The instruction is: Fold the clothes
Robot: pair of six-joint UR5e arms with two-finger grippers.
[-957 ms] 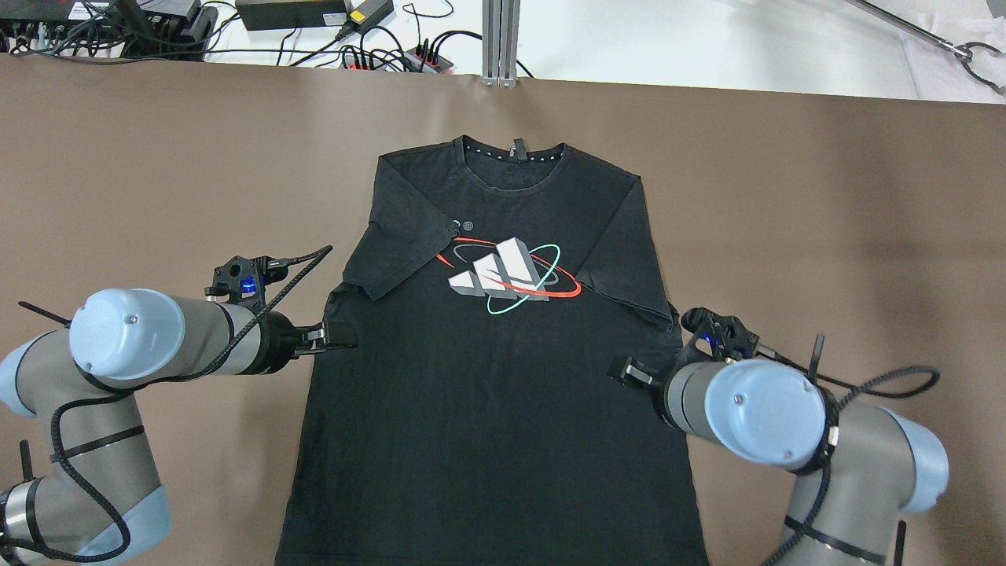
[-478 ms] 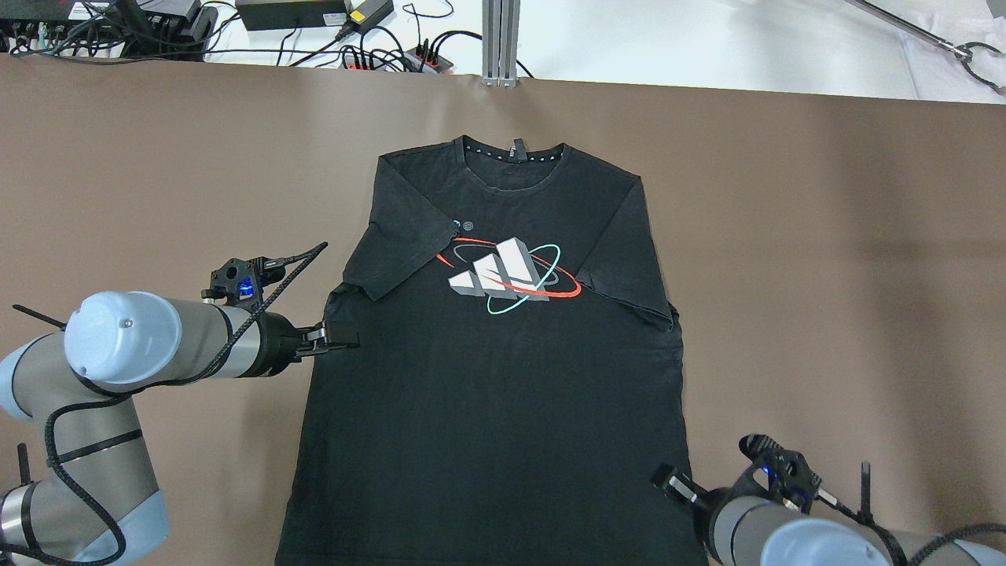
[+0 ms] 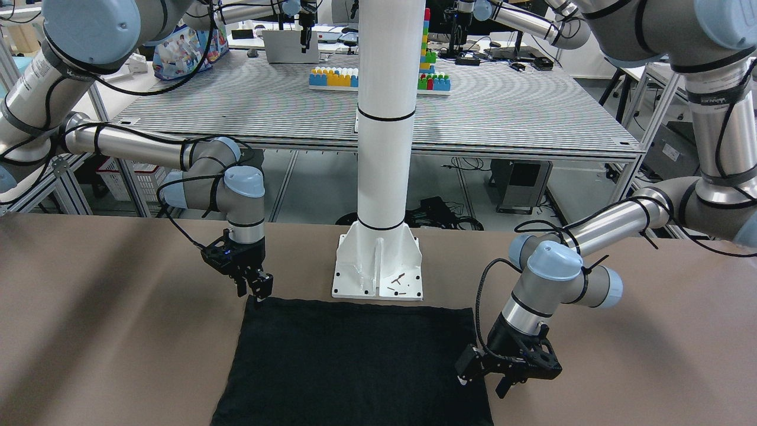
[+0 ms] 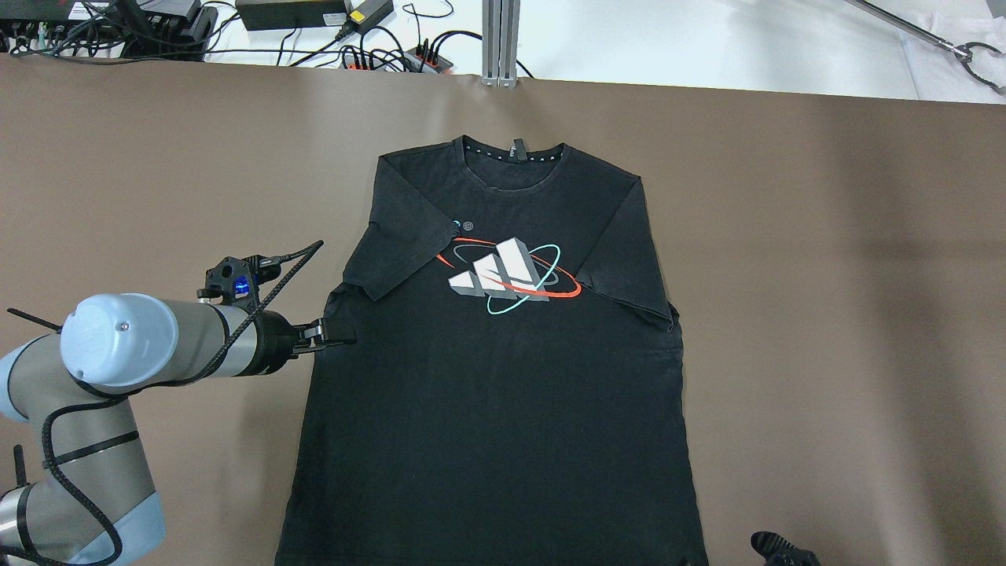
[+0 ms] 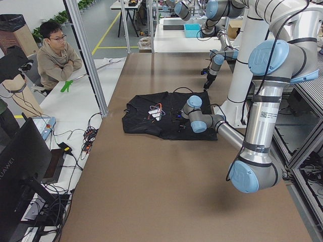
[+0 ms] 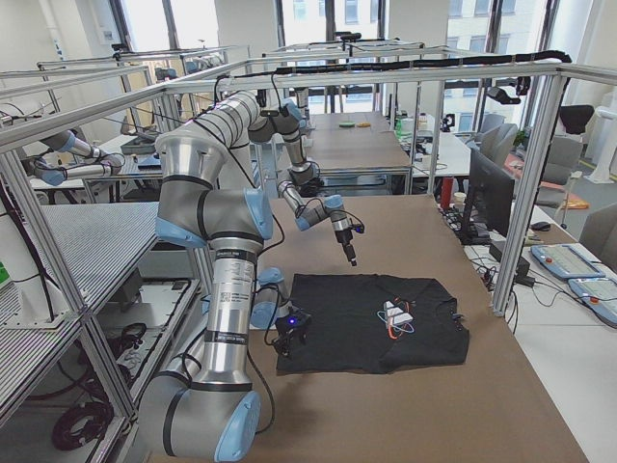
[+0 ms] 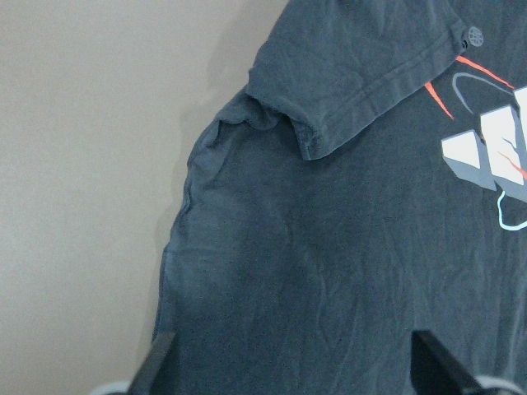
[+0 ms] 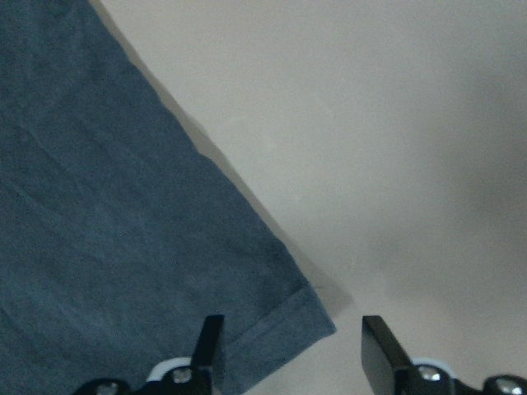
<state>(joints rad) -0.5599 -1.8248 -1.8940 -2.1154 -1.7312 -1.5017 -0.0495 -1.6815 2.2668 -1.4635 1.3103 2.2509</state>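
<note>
A black T-shirt (image 4: 503,393) with a white, red and teal chest print (image 4: 507,275) lies flat on the brown table (image 4: 825,275), front up, collar at the far side, both sleeves folded inward. My left gripper (image 4: 334,339) is open at the shirt's left side edge, just below the sleeve; in the left wrist view (image 7: 296,370) that edge runs under its left jaw. My right gripper (image 3: 255,291) is open and empty over the shirt's near right hem corner (image 8: 317,325), nearly out of the overhead view.
The white post's base (image 3: 378,266) stands just behind the shirt's hem. Cables and power strips (image 4: 393,55) and an aluminium upright (image 4: 501,39) lie past the table's far edge. A seated person (image 5: 55,50) watches from the operators' side.
My right arm has drawn back along the shirt's right side from the sleeve to the hem corner, almost leaving the overhead view. My left arm has barely shifted.
</note>
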